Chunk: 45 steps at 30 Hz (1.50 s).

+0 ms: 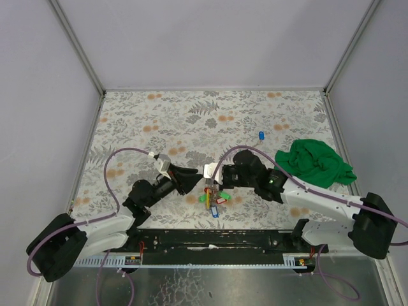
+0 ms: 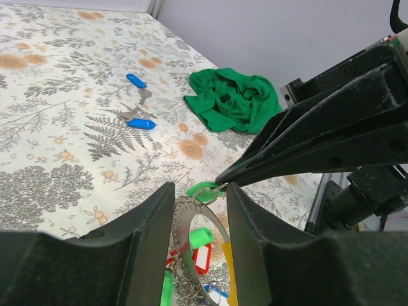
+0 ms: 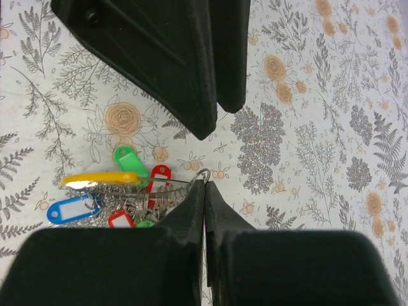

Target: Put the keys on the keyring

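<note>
Grey keyring point(image 3: 182, 182) is pinched at its edge by my right fingers point(image 3: 204, 186), closed tight on it. My left fingers point(image 1: 195, 177) are parted, with the ring's arc in the gap. Tagged keys point(image 3: 121, 191) bunch on the floral counter point(image 3: 331, 146) under it. Two blue-tagged keys point(image 2: 141, 123) lie off near the cloth point(image 2: 233, 99).

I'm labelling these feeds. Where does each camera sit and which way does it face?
Top external: above, behind the bases, looking down on the floral-patterned table; both arms show, meeting at the thin grey metal keyring.
Left wrist: on the left arm, looking between the fingers of the open left gripper at the right gripper and crumpled green cloth.
Right wrist: looks down past its shut fingers.
All three share the keyring.
</note>
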Available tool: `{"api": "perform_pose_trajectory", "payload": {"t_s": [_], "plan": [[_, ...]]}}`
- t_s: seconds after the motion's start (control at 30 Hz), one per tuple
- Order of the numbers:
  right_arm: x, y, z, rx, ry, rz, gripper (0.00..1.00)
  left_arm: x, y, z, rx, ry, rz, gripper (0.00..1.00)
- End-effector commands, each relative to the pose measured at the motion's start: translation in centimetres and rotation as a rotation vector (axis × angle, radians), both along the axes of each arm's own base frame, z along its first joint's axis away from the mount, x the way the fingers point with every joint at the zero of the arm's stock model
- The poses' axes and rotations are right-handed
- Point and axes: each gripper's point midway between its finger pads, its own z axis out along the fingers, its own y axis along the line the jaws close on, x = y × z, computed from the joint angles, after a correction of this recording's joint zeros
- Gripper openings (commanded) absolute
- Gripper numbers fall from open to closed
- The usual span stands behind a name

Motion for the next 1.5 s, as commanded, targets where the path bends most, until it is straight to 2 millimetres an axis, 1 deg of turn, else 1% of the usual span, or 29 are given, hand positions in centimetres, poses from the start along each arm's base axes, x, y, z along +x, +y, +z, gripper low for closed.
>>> {"api": "perform_pose_trajectory", "payload": {"t_s": [0.0, 0.1, 0.17, 0.23, 0.4, 0.47, 0.53, 0.63, 0.7, 0.83, 0.87, 0.9, 0.93, 1.03, 1.13, 1.23, 1.33, 1.37, 1.4, 1.43, 1.47], "plan": [[3.3, 2.3, 4.4, 0.109, -0.073, -0.051, 0.00, 1.2, 1.4, -0.7, 0.037, 0.008, 0.084, 0.38], [5.6, 2.7, 5.2, 0.131, -0.059, -0.091, 0.00, 1.9, 2.4, -0.6, 0.045, 0.020, 0.145, 0.39], [7.0, 3.1, 6.5, 0.163, -0.059, -0.117, 0.00, 2.2, 3.2, -0.8, 0.059, 0.024, 0.187, 0.40], [8.6, 3.3, 7.2, 0.186, -0.063, -0.159, 0.00, 2.4, 4.0, -0.9, 0.064, 0.026, 0.223, 0.41], [12.0, 4.1, 9.6, 0.259, -0.057, -0.261, 0.00, 2.8, 5.7, -0.6, 0.049, 0.019, 0.305, 0.43], [13.1, 4.3, 10.1, 0.280, -0.042, -0.310, 0.00, 3.0, 6.1, -0.5, 0.046, 0.026, 0.330, 0.44], [13.9, 4.1, 9.7, 0.285, -0.012, -0.369, 0.00, 3.0, 6.4, -0.3, 0.039, 0.031, 0.346, 0.45], [13.8, 3.2, 7.2, 0.251, 0.065, -0.427, 0.00, 2.9, 6.6, 0.0, 0.027, 0.037, 0.351, 0.46], [13.0, 2.2, 5.0, 0.234, 0.122, -0.458, 0.00, 3.0, 6.8, 0.1, 0.028, 0.045, 0.360, 0.46], [10.5, -0.3, 0.0, 0.189, 0.234, -0.527, 0.00, 3.0, 7.2, 0.1, 0.022, 0.069, 0.382, 0.47], [9.5, -1.1, -1.7, 0.167, 0.270, -0.542, 0.00, 3.0, 7.3, 0.1, 0.019, 0.073, 0.386, 0.48], [9.0, -1.4, -2.4, 0.166, 0.293, -0.552, 0.00, 3.0, 7.3, 0.2, 0.012, 0.072, 0.387, 0.49], [8.2, -2.1, -3.9, 0.144, 0.325, -0.563, 0.00, 2.9, 7.3, 0.3, 0.008, 0.071, 0.386, 0.50], [6.7, -3.4, -6.6, 0.101, 0.387, -0.592, 0.00, 2.8, 7.4, 0.4, 0.012, 0.077, 0.384, 0.54], [5.6, -4.2, -8.0, 0.079, 0.433, -0.618, 0.00, 2.8, 7.5, 0.4, 0.047, 0.094, 0.390, 0.59], [4.9, -4.8, -8.7, 0.086, 0.462, -0.640, 0.00, 2.6, 7.7, 0.7, 0.078, 0.105, 0.390, 0.61], [4.4, -5.4, -9.4, 0.094, 0.487, -0.669, 0.00, 2.2, 7.9, 0.9, 0.098, 0.103, 0.383, 0.67], [4.2, -5.5, -9.6, 0.096, 0.495, -0.678, 0.01, 2.0, 8.0, 0.9, 0.105, 0.102, 0.379, 0.72], [4.0, -5.8, -10.0, 0.097, 0.507, -0.692, 0.01, 1.9, 8.1, 0.8, 0.111, 0.103, 0.377, 0.83], [3.8, -6.0, -10.2, 0.097, 0.516, -0.703, 0.01, 1.8, 8.2, 0.7, 0.116, 0.106, 0.380, 0.98], [3.7, -6.2, -10.4, 0.100, 0.525, -0.713, 0.01, 1.7, 8.4, 0.5, 0.116, 0.113, 0.387, 1.00]]}}
